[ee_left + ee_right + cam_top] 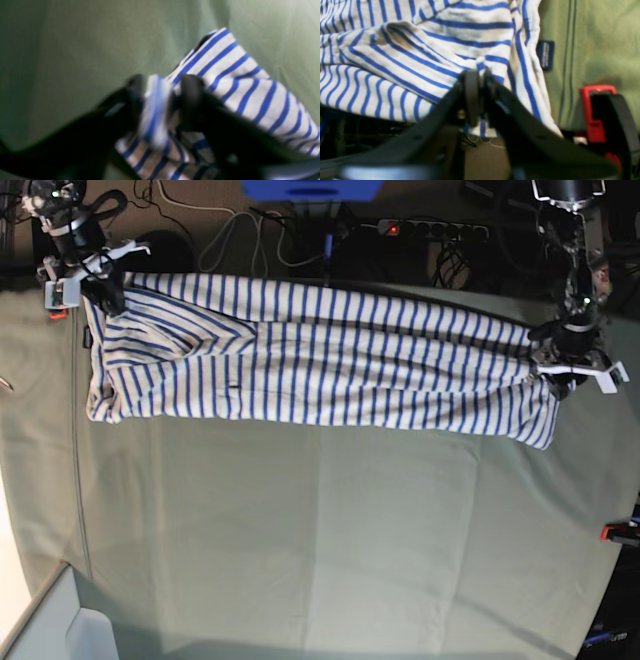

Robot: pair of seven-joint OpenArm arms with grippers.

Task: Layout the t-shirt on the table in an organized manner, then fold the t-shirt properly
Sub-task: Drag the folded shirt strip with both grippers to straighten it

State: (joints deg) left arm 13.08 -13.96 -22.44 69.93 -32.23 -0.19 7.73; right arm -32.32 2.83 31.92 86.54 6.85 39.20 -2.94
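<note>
Striped white-and-blue cloth, the t-shirt (pixel 320 365), lies drawn out in a long band across the far part of the table (pixel 330 530), running from far left to far right in the base view. Only the left end is held, by the right arm, so that the garment can be tensioned and spread before folding. The right gripper (pixel 477 82), at the far left of the base view, has its fingers pressed together on a small pleat of fabric close to the hem; the wrist view shows cloth bunched and radiating from the pinch, which suggests the pull is carried through this point. A small dark blue tag (pixel 545 54) hangs at the shirt's edge just beside it, over the pale green table cover, and a red clamp (pixel 595 112) stands near at the table edge. The left gripper (pixel 160 100), at the far right of the base view, has a narrow ridge of fabric loose between its two dark, parted fingers (pixel 190 87), with the remaining cloth draping away to the right. Folds remain near the left end, so the layout step appears unfinished; folding has not yet begun.
</note>
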